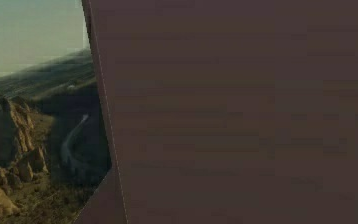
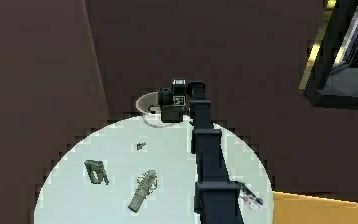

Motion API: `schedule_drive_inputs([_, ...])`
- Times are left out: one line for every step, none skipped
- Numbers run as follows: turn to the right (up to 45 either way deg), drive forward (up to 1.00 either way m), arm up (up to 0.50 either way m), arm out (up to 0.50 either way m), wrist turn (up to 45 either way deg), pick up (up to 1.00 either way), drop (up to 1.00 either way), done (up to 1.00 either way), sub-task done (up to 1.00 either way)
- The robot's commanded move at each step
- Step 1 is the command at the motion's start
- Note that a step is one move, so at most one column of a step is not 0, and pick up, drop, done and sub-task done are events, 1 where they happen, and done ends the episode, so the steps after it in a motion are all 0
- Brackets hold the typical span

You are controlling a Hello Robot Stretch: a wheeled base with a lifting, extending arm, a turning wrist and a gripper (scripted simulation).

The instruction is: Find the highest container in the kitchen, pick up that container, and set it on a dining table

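Jaws' state cannot be told; the gripper [image 2: 160,104] is at the far edge of the round table [image 2: 77,165], where a pale bowl-like container [image 2: 143,104] rests, and whether it holds that container cannot be told.

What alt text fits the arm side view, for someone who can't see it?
A dark arm reaches across a round pale table, its pincer at a pale bowl near the far edge. Nearer lie small grey objects.
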Motion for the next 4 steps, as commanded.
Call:
schedule_drive_inputs([0.0, 0.0, -0.32, 0.0, 0.0, 0.0, 0.0, 0.0, 0.0])
schedule_drive_inputs([0.0, 0.0, 0.0, 0.0, 0.0, 0.0, 1.0, 0.0, 0.0])
schedule_drive_inputs([0.0, 0.0, 0.08, 0.0, 0.0, 0.0, 0.0, 0.0, 0.0])
schedule_drive_inputs([0.0, 0.0, 0.0, -0.08, 0.0, 0.0, 0.0, 0.0, 0.0])
